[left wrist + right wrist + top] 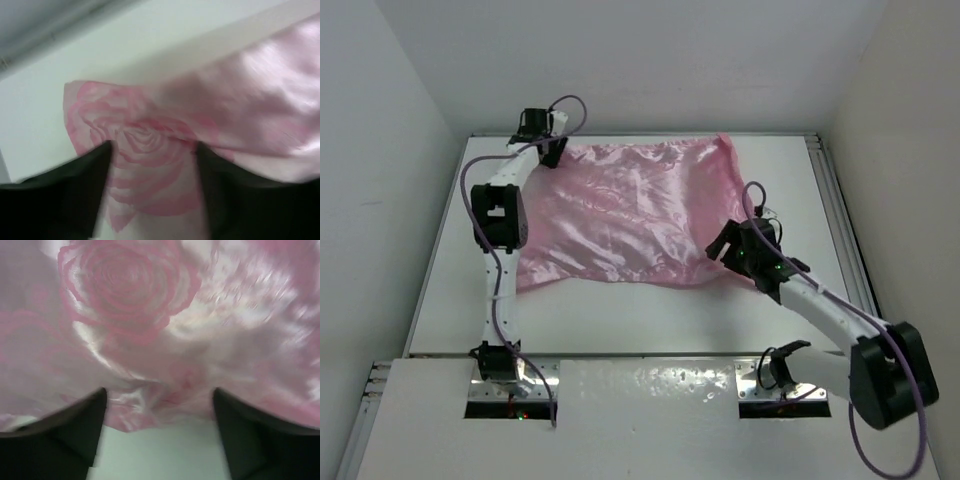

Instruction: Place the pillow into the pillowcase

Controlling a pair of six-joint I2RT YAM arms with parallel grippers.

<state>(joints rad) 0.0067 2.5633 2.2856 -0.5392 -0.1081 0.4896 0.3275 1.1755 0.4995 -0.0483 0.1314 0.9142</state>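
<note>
Top external view: the pink satin pillowcase (630, 215) is spread out all wrinkly across the white table (650, 320), kinda puffed up in the middle. Left gripper (552, 150) sits at its far left corner, right gripper (722, 247) at the near right corner. Left wrist cam is blurry, but both dark fingers (85, 190) stand apart with a rose-printed corner of the fabric lying loose in the gap, not pinched. Same deal on the right wrist: fingers (250, 440) spread wide, the satin edge sitting between the tips, table showing below it.
</note>
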